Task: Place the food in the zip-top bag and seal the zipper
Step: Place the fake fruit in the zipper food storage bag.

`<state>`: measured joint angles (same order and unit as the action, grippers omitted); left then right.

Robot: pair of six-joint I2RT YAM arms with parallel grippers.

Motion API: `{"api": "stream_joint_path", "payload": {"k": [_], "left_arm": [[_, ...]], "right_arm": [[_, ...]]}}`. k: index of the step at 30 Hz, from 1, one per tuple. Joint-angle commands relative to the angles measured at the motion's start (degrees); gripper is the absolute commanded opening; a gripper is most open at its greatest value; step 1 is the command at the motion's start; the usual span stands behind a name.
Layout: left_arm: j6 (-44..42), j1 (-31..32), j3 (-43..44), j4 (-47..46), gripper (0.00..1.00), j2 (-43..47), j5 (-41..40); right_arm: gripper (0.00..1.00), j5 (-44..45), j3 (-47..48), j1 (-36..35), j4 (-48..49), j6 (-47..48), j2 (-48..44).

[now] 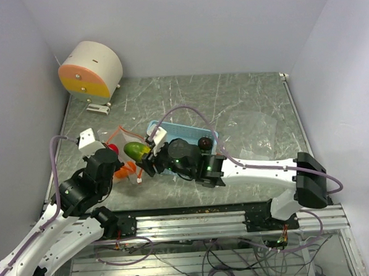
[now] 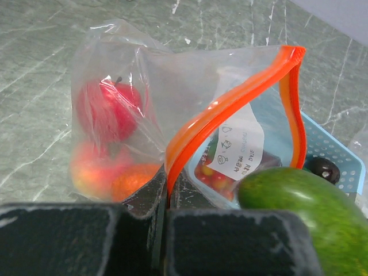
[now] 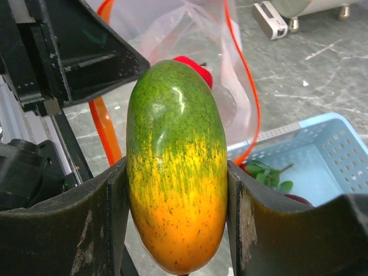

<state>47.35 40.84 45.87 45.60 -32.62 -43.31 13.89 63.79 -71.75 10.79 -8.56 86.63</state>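
- Food: one green-yellow piece [image 3: 175, 144] is up off the bench [image 1: 244, 104], pinched by the right gripper [image 3: 178, 227], a jaw on each flank of its yellow lower half.
- Rest of the food: red apple [image 2: 112, 106] and peach-orange pieces [image 2: 98, 172] are already inside the zip-top bag [image 2: 115, 63]. A dark purple piece [image 2: 325, 168] and a red leafy piece [image 3: 270, 175] sit in the light blue basket [image 3: 339, 144].
- Bag lies on the bench just left of the basket, mouth unsealed and gaping toward the basket side.
- Left gripper [image 2: 169, 218] is pressed together on the orange zipper strip [image 2: 230, 103] midway along the rim's left side, so the rim arches open.
- Key relation: the bag mouth lies just beyond the held piece, on the left-arm side. The piece is right at the rim; can't tell if it touches.
- Long axis of the piece runs along the jaws, its green end sticking out past their tips. From above it looks roughly end-first toward the mouth.
- Right arm carries; left arm is nearer the bag and holds it open.
- Judged step: inserting this piece. The next move calls for a push leftward through the opening, then a release.
- Risk: the glossy piece snags the orange strip, or drags the bag out of the left pinch.
- Task looks partway: basket pieces remain, zipper not closed.
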Motion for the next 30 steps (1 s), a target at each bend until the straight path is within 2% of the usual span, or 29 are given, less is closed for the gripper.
{"api": "stream_joint_path", "payload": {"k": [1,6,7,10,13,15,19,24,30], "left_arm": [[-0.84,-0.06,-0.34,-2.37,0.07,0.05,1.84],[-0.90,-0.06,-0.34,-2.71,0.07,-0.60,2.49],[-0.80,-0.06,-0.38,-2.71,0.07,-0.53,2.64],[-0.73,-0.06,-0.34,-2.51,0.07,-0.26,2.54],[-0.64,-0.06,-0.10,-1.80,0.07,-0.09,2.07],[-0.60,-0.06,-0.15,-1.60,0.07,-0.07,1.90],[-0.47,-0.06,-0.27,-1.56,0.07,-0.50,1.80],[0.77,-0.06,-0.19,-0.36,0.07,-1.38,0.70],[1.41,-0.06,-1.04,-0.69,0.07,-0.72,0.55]], "right_arm": [[0.40,-2.81,5.05,-0.17,2.44,1.43,3.01],[0.45,1.97,10.66,-0.06,-0.09,1.50,9.48],[0.50,3.74,12.07,-0.06,-0.59,1.87,11.19],[0.74,6.55,16.25,0.00,-2.43,3.57,16.17],[0.83,5.99,17.79,-0.07,-3.26,3.64,17.88],[0.94,5.53,15.69,-0.08,-1.37,2.97,16.32],[0.96,6.26,9.21,-0.13,1.72,2.07,9.74],[0.96,8.74,-1.97,0.02,6.36,0.65,-3.74],[0.91,15.90,-8.89,1.76,4.16,-5.64,-11.87]]}}
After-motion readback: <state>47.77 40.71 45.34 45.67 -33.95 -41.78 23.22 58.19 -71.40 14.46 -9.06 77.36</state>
